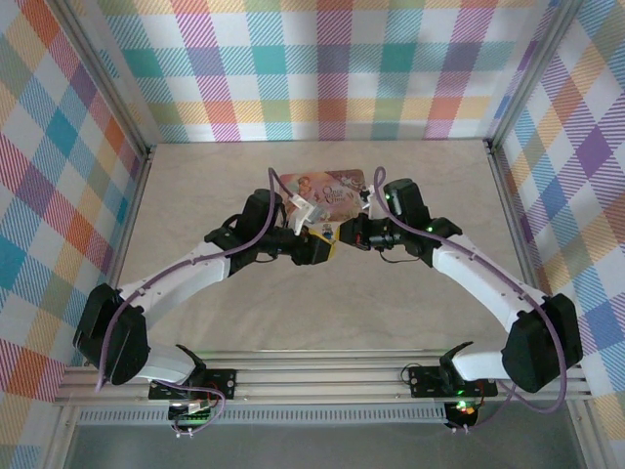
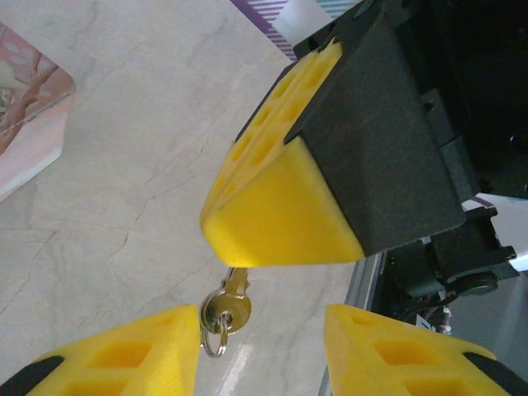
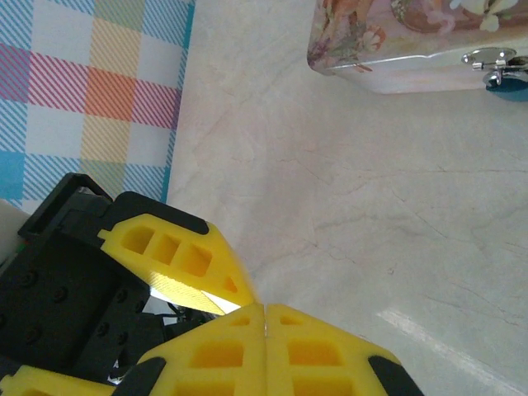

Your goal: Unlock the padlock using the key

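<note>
Arms: two white arms start at the near edge of the counter [image 1: 322,322] and bend inward, so the two hands meet over its middle.
Left hand [image 2: 262,342]: released. Its yellow fingers stand apart, one on each side of the key. The key's round head lies just beside one finger; whether they touch cannot be told.
Right hand [image 3: 264,322]: clenched, its two yellow pads pressed flat together. In the left wrist view its tip points down between the left hand's fingers.
Key [image 2: 228,304]: brass-coloured, with a small ring through its head. It hangs head-down from the tip of the right hand, and its blade seems to be pinched between the pads, though the grip itself is hidden.
Tin [image 1: 327,191]: pink and illustrated, lying flat on the counter just beyond both hands.
Padlock [image 3: 506,84]: blue body with a silvery metal part above it, sitting against the tin's side wall at the edge of the right wrist view, well apart from the key.
Walls [image 1: 322,68]: pastel plaid panels enclose the counter on the far side and both flanks.
</note>
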{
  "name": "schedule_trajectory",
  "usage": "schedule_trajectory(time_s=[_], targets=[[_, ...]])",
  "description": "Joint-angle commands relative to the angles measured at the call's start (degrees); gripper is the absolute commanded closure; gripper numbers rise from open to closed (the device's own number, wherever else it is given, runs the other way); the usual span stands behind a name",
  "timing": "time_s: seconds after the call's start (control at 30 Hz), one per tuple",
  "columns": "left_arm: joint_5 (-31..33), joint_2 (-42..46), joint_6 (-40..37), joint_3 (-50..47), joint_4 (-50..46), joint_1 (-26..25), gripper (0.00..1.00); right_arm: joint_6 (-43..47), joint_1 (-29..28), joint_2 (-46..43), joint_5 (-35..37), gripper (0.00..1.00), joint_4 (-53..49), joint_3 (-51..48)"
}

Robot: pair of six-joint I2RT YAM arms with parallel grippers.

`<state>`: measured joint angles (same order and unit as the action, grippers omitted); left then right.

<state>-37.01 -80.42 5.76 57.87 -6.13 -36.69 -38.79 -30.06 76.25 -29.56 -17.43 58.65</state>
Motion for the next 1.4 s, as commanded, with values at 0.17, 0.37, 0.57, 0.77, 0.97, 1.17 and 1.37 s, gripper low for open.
schedule_trajectory(time_s=[0.17,0.37,0.57,0.77,0.97,1.17,1.37], targets=[[2.1,-1.4,-2.4,2.3,-1.8,-1.2,0.64,-1.0,-0.6,0.6,-1.1,1.0,-1.0,2.3],[3.8,-1.5,-2.6,1.8,-2.2,-1.2,0.97,-1.2,-0.6,0.6,-0.7,1.0,-1.5,2.3],[6.2,-0.6,-1.9,0.5,-1.4,-1.2,1.0,-1.3,-0.6,0.3,0.9,0.74,-2.2,2.1],[6.0,-0.9,-0.8,-0.2,-0.3,-0.9,1.0,-1.8,-0.5,-2.8,6.5,0.49,-3.4,1.0],[4.7,-1.2,0.1,-0.2,0.8,-0.6,1.0,-3.2,0.0,-6.3,9.2,0.59,0.6,-2.9],[4.0,-1.8,0.2,0.0,0.8,-0.3,1.0,-6.2,0.0,-5.7,6.0,0.72,6.9,-6.2],[3.8,-2.0,0.3,0.0,1.1,-0.3,1.0,-7.4,-0.1,-3.2,3.4,0.75,8.7,-5.7]])
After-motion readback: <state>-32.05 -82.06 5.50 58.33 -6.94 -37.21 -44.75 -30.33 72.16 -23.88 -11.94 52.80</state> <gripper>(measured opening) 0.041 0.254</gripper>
